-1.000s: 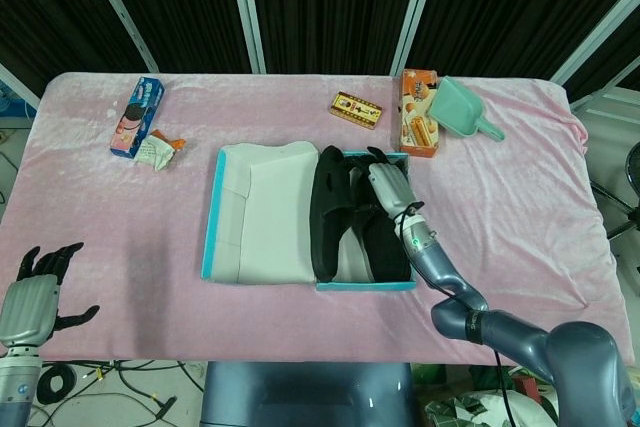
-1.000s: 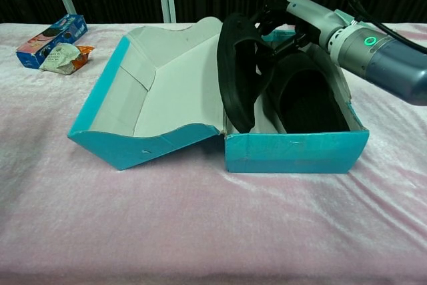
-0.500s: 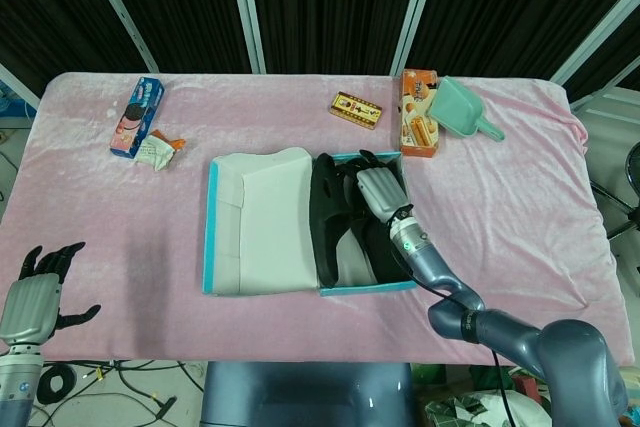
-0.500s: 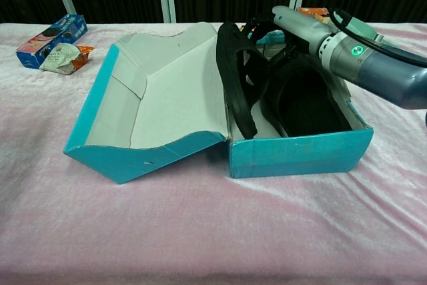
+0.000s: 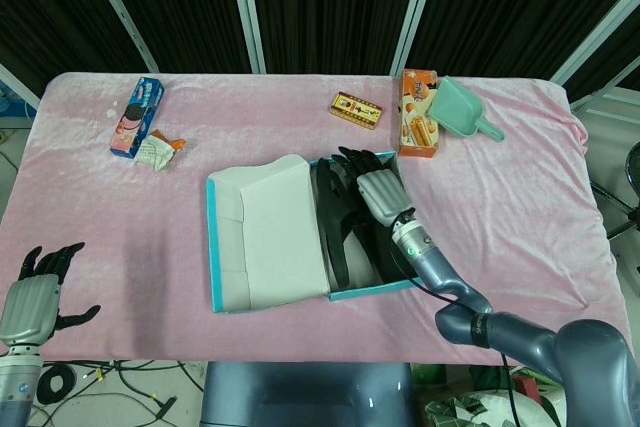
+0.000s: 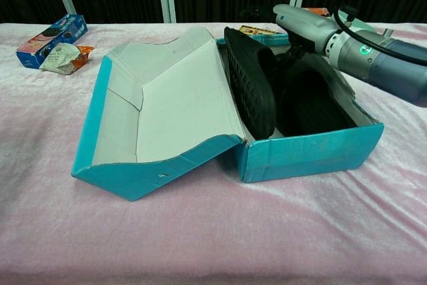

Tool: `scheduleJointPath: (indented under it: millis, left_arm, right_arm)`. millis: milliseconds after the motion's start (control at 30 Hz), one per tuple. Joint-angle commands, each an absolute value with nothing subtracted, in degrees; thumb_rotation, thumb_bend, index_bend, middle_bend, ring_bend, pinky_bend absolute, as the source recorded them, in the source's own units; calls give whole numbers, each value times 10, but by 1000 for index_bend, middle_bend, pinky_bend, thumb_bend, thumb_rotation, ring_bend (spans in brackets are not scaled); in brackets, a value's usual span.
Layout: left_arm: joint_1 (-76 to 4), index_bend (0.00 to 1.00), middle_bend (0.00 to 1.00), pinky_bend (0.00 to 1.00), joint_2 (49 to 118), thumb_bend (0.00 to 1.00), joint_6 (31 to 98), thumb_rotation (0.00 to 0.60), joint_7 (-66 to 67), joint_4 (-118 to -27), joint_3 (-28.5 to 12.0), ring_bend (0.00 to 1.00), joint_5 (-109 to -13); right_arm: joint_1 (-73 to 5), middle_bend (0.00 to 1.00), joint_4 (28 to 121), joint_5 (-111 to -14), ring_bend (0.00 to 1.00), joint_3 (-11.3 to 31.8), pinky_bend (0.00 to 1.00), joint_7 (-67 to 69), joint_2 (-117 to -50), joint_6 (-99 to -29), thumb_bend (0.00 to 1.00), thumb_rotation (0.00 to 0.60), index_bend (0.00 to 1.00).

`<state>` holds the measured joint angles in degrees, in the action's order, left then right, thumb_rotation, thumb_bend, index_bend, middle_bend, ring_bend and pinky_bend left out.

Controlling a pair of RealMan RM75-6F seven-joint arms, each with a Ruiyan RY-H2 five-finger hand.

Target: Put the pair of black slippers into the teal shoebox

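1. The teal shoebox [image 5: 362, 291] sits near the tabletop's [image 5: 520, 197] middle, its lid [image 5: 270, 232] hinged open toward 9 o'clock. Bare pink cloth lies broad at 6 and 3 o'clock of it.
2. Both black slippers [image 6: 252, 91] are inside the box; in the chest view one stands on edge against the lid-side wall, the other lies flat beside it.
3. The right hand [image 5: 378, 190] reaches over the box's far end, its fingers [image 5: 349, 159] spread over the slippers at 12 o'clock, not gripping; whether they press on them, I cannot tell.
4. The left hand [image 5: 36, 297] hangs off the tabletop's near-left corner, fingers apart, holding nothing.
5. Since a second ago the box has turned, its near-right corner swung outward, and the lid has risen steeper; the upright slipper leans less.
6. Toward 12 o'clock lie a yellow snack box [image 5: 357, 109], an orange box [image 5: 419, 112] and a green scoop [image 5: 465, 110]; at 10 o'clock a blue cookie pack [image 5: 136, 116] and a crumpled wrapper [image 5: 156, 152]. Dark curtains back the room.
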<state>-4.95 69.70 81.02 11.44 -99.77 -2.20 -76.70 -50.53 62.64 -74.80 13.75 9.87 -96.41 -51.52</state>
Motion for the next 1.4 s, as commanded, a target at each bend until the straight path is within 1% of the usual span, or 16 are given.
scheduleJointPath:
  millis: [33, 200, 367, 567, 700, 733, 767, 800, 833, 867, 900, 967, 1000, 1033, 1133, 1400]
  left_arm:
    - [-49, 137, 176, 0, 697, 0, 811, 600, 113, -998, -22, 163, -768]
    - [-48, 132, 176, 0, 696, 0, 814, 600, 111, -996, -21, 163, -772]
    - [-45, 132, 176, 0, 694, 0, 819, 600, 109, -996, -20, 163, -775]
    - [-43, 131, 176, 0, 695, 0, 819, 600, 108, -994, -18, 163, -775]
    - [-43, 131, 176, 0, 695, 0, 821, 600, 111, -996, -18, 163, -778]
    - [-43, 131, 176, 0, 695, 0, 822, 600, 112, -998, -18, 163, -779]
    - [-42, 131, 176, 0, 694, 0, 824, 600, 113, -1000, -19, 163, -780]
    - [-42, 131, 176, 0, 693, 0, 824, 600, 114, -1001, -19, 163, -779]
    - [-43, 131, 176, 0, 693, 0, 824, 600, 115, -1002, -19, 163, -779]
    - [-43, 131, 176, 0, 693, 0, 823, 600, 117, -1003, -19, 163, -779]
    - [-44, 131, 176, 0, 694, 0, 821, 600, 119, -1004, -19, 163, -779]
    - [-47, 131, 176, 0, 694, 0, 818, 600, 122, -1006, -19, 163, -779]
    - [-47, 131, 176, 0, 695, 0, 818, 600, 123, -1007, -19, 163, -780]
    - [-48, 131, 177, 0, 695, 0, 818, 600, 124, -1008, -20, 163, -780]
    - [-47, 130, 177, 0, 694, 0, 818, 600, 125, -1009, -20, 163, -778]
    - [-44, 131, 176, 0, 695, 0, 819, 600, 121, -1006, -18, 163, -773]
  right_arm:
    - [-498, 0, 666, -733, 0, 142, 29, 66, -937, -513, 10, 600, 0]
    - [-494, 0, 715, -710, 0, 138, 25, 4, -899, -499, 0, 600, 0]
    - [-492, 0, 779, -695, 0, 123, 25, -50, -838, -467, 0, 600, 0]
    - [-477, 0, 860, -684, 0, 109, 25, -51, -757, -441, 0, 600, 0]
    - [-459, 0, 907, -691, 0, 99, 25, -36, -710, -443, 3, 600, 0]
    - [-453, 0, 919, -697, 0, 97, 25, -28, -697, -447, 26, 600, 0]
    - [-435, 17, 946, -718, 0, 97, 25, 0, -676, -470, 112, 600, 7]
    - [-427, 59, 956, -733, 0, 96, 25, 19, -667, -480, 256, 600, 43]
    - [-419, 119, 965, -751, 0, 97, 25, 43, -660, -492, 428, 600, 104]
    - [-410, 162, 970, -774, 2, 97, 25, 72, -656, -509, 535, 600, 153]
    - [-406, 212, 970, -789, 10, 96, 26, 90, -655, -520, 670, 600, 220]
    - [-401, 253, 969, -824, 26, 94, 26, 124, -656, -540, 824, 600, 280]
    - [-400, 264, 968, -835, 32, 92, 25, 134, -658, -545, 880, 600, 297]
    - [-401, 269, 968, -844, 32, 92, 26, 142, -661, -548, 913, 600, 308]
    - [-408, 271, 972, -859, 33, 90, 26, 144, -668, -548, 945, 600, 323]
    - [-440, 271, 990, -846, 32, 101, 26, 109, -691, -515, 948, 600, 323]
